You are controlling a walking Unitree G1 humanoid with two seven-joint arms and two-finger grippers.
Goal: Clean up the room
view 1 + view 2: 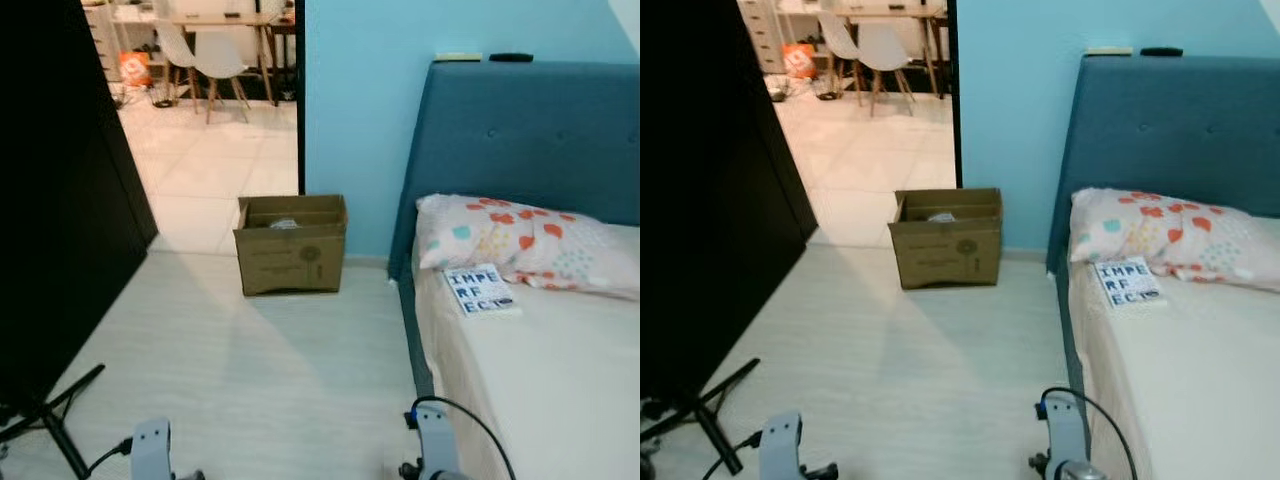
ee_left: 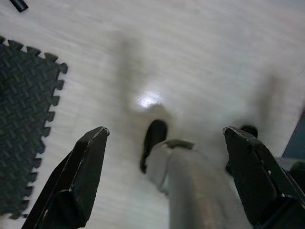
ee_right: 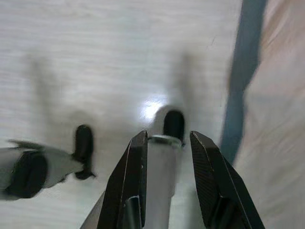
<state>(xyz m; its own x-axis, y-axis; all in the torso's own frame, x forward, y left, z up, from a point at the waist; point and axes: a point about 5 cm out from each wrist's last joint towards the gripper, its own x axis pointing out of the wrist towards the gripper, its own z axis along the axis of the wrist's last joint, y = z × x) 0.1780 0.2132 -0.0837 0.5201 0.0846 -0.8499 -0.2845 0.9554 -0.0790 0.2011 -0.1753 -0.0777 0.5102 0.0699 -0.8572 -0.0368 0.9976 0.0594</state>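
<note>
Both arms hang down with the left gripper point(image 2: 164, 179) open wide and the right gripper point(image 3: 167, 176) open a little, holding nothing, since the book point(image 1: 480, 290) lies by the pillow point(image 1: 525, 240) at the bed's point(image 1: 560, 400) head end.

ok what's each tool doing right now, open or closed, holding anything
left tool: open, holding nothing, hanging over the floor.
right tool: open, holding nothing, hanging beside the bed.

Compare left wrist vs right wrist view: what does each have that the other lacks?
Left wrist: a dark interlocking foam mat lying on the floor, seen past the left gripper, fingers wide open.
Right wrist: the blue bed frame with the mattress beside it, seen past the right gripper, open with a narrower gap.
Both: pale floor and the robot's own black feet below.
</note>
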